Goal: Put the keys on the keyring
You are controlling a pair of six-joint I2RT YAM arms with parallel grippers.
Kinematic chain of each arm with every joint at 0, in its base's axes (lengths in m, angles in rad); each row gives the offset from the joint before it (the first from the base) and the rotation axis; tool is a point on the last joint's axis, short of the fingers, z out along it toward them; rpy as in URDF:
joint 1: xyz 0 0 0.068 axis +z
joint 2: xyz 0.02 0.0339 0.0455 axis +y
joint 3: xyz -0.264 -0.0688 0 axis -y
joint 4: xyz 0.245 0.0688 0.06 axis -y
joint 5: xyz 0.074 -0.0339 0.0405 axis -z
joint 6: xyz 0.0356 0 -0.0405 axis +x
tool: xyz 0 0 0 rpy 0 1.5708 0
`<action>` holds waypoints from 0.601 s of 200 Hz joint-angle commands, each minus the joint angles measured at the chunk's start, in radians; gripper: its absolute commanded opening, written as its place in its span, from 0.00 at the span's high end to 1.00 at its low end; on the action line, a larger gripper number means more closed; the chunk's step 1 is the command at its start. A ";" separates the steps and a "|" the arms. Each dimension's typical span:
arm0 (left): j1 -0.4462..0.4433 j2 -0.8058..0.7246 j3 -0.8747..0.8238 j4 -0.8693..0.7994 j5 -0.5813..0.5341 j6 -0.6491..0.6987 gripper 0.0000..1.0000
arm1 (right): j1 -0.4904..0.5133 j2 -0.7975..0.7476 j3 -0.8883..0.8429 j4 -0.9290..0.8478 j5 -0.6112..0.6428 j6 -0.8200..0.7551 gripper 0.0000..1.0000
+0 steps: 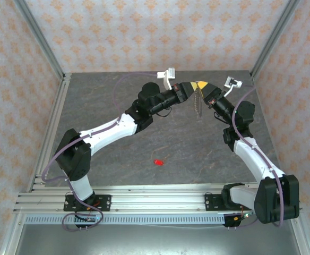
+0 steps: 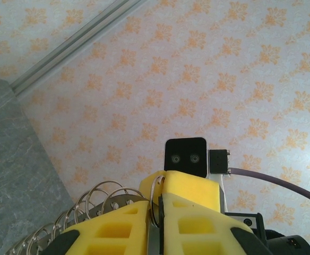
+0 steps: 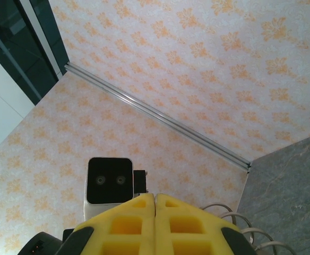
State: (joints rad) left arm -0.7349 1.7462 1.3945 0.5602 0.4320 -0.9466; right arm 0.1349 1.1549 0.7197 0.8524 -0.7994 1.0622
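Arms meet over the far part of the table [image 1: 118, 154] in the top view. There the left gripper [image 1: 189, 86] and the right gripper [image 1: 202, 85] come nose to nose, and the keyring [image 1: 198, 103] dangles below them, clear of the surface. The keys [image 1: 158, 162], one tiny red piece, lie alone on the table well nearer the bases.

In the left wrist view, the left gripper [image 2: 155, 204] is slightly open around a thin strand of the keyring [image 2: 99, 199], whose coils fan out to one side.

In the right wrist view, the right gripper [image 3: 155, 199] has its jaws pressed together. Loops of the keyring [image 3: 234, 220] sit just beside them, and I cannot tell whether any wire is pinched.

The ring looks light, stiff and slick, so plain wire makes a better hold than the fringe. The red piece probably skids easily and wants a fingertip pinch across its sides.
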 commanded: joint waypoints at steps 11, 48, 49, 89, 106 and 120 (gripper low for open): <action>-0.018 0.010 -0.001 0.054 -0.012 -0.008 0.87 | 0.006 -0.009 0.005 0.049 0.005 -0.010 1.00; -0.019 0.035 0.013 0.092 -0.021 -0.028 0.86 | 0.005 -0.010 0.003 0.051 -0.006 -0.011 1.00; -0.019 0.036 0.013 0.094 -0.020 -0.028 0.86 | 0.006 -0.010 0.003 0.051 -0.005 -0.012 1.00; -0.020 0.056 0.032 0.118 -0.016 -0.039 0.86 | 0.006 -0.010 0.001 0.046 -0.003 -0.016 1.00; -0.021 0.059 0.031 0.125 -0.015 -0.040 0.87 | 0.006 -0.009 0.000 0.047 -0.002 -0.016 1.00; -0.023 0.059 0.026 0.131 -0.018 -0.041 0.90 | 0.006 -0.008 0.001 0.047 -0.004 -0.016 1.00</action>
State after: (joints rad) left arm -0.7399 1.7874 1.3960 0.6441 0.4141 -0.9798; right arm 0.1341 1.1549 0.7197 0.8455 -0.7742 1.0618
